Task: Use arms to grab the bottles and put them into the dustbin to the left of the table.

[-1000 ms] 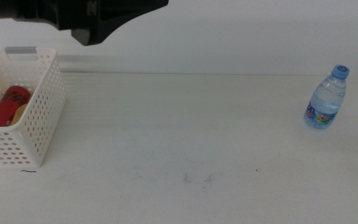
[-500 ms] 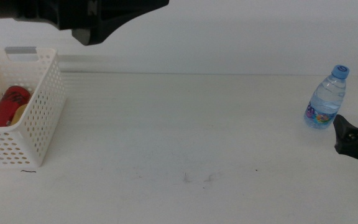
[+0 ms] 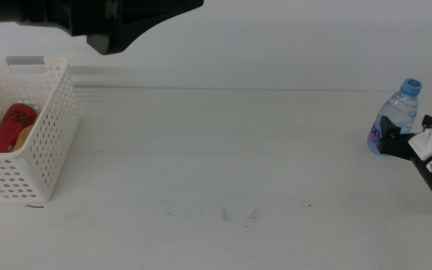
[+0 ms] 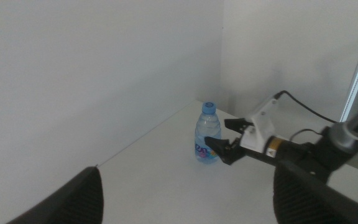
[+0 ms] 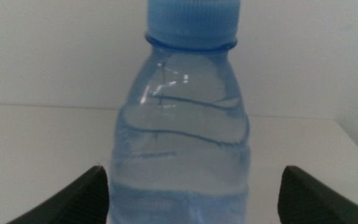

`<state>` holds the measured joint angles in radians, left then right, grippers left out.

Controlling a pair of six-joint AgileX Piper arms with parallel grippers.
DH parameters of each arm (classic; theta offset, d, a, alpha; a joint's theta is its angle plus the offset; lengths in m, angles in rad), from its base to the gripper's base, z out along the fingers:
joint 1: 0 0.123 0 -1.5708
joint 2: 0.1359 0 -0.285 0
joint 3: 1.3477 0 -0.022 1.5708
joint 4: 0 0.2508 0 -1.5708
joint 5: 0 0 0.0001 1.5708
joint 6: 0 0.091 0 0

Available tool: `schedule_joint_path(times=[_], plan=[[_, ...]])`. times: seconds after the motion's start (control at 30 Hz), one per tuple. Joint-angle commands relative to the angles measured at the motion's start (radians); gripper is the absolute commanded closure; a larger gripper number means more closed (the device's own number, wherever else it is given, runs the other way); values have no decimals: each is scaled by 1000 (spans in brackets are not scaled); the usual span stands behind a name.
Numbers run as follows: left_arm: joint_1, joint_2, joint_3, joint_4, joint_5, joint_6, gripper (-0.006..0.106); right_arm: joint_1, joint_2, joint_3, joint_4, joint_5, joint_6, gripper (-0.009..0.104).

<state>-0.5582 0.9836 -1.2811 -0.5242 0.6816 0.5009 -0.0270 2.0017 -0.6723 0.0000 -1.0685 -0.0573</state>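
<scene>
A clear water bottle [image 3: 397, 112] with a blue cap stands upright near the table's far right edge. My right gripper [image 3: 387, 139] is at its lower part, jaws open. In the right wrist view the bottle [image 5: 182, 137] fills the middle, between the two spread jaws of the right gripper [image 5: 192, 183], with gaps on both sides. At the left stands the white dustbin [image 3: 47, 142], holding a red can [image 3: 10, 126] and something yellow [image 3: 24, 136]. My left arm [image 3: 103, 19] hangs blurred above the dustbin. The left gripper [image 4: 185, 186] is open and empty, looking across at the bottle [image 4: 207, 134].
The white table [image 3: 223, 165] stretches between dustbin and bottle, with faint scuff marks [image 3: 238, 215] near its front. A white wall runs behind it. The table's right edge lies just beyond the bottle.
My right gripper has come in from the picture's right edge and moved up to the water bottle, now straddling it. The left arm, the dustbin and the bottle have not moved.
</scene>
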Motion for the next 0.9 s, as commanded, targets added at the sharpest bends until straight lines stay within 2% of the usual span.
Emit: schedule_joint_path(times=[0.0,0.1,0.13,0.17,0.2,0.3,0.4,0.53,0.67,0.87], plan=[[-1,-5,2,1,-13,-2,7,-4,53,-65,6,2,-11,8],[-1,-5,2,1,-13,-1,7,-4,118,-139,6,2,-11,10],[-1,-5,2,1,-13,-1,7,-4,135,-159,0,2,-11,14],[-1,-5,2,1,-13,-1,7,-4,148,-176,-9,2,-11,23],[-1,-5,2,1,-13,-1,7,-4,155,-183,-25,2,-11,34],[-1,-5,2,1,-13,-1,7,23,140,-188,-63,-2,-9,96],[-1,-5,2,1,-15,-2,7,113,86,-186,-60,0,24,95],[-1,-5,2,1,-15,-2,7,324,52,-235,-57,9,24,95],[-1,-5,2,1,-15,-5,7,503,123,-385,-57,115,-1,95],[-1,-5,2,1,-15,-2,7,605,251,-549,-57,208,-28,94]])
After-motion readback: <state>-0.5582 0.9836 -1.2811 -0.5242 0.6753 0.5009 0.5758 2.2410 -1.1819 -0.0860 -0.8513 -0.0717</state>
